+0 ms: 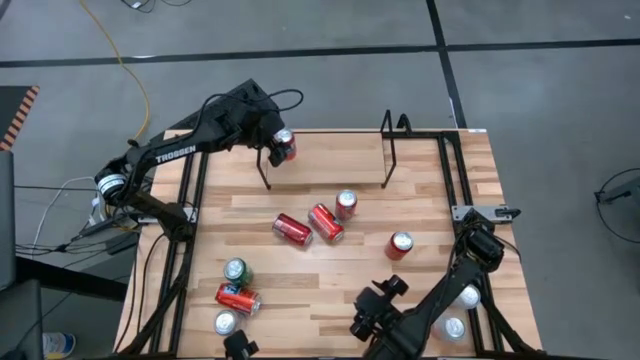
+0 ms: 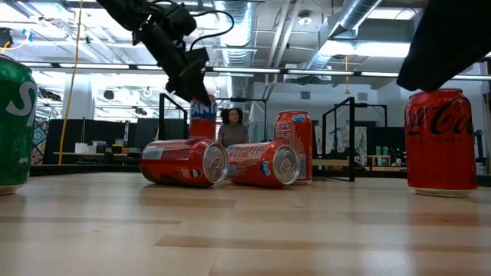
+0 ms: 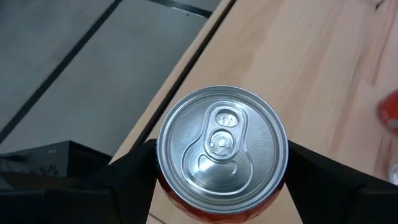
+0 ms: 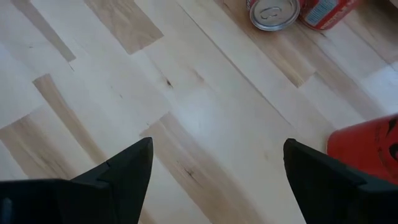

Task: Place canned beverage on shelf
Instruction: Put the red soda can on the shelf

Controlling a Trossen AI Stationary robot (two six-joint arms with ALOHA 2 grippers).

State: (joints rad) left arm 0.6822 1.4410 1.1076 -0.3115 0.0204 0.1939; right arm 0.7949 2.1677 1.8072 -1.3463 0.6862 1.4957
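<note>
While the left gripper (image 1: 281,143) pinches a red can (image 1: 285,146) upright by its sides, the can hangs at the far left of the table (image 1: 420,290), beside the left end loop of the shelf (image 1: 327,160). The left wrist view looks straight down on its silver lid (image 3: 222,143), with one dark finger (image 3: 134,171) pressed to each side and the table edge below. In the low view the can (image 2: 202,116) is clear of the wood, up under the gripper (image 2: 192,83).

The shelf's two upright loops stand at the far side of the table, with bare wood between them.

Mid-table, two red cans (image 1: 308,226) lie on their sides close together, and another red can (image 1: 346,205) stands just beyond them. One more red can (image 1: 400,245) stands to their right.

Near the left front corner a green can (image 1: 237,271) stands, a red one (image 1: 238,298) lies just beside it, and a further can (image 1: 226,323) stands nearer the edge. Two cans (image 1: 461,312) stand at the right front, partly behind the right arm.

The right gripper (image 1: 377,305) waits low over the front of the table, its fingers (image 4: 127,171) spread apart over bare wood and holding nothing.

A person (image 2: 232,126) shows far back in the room.
</note>
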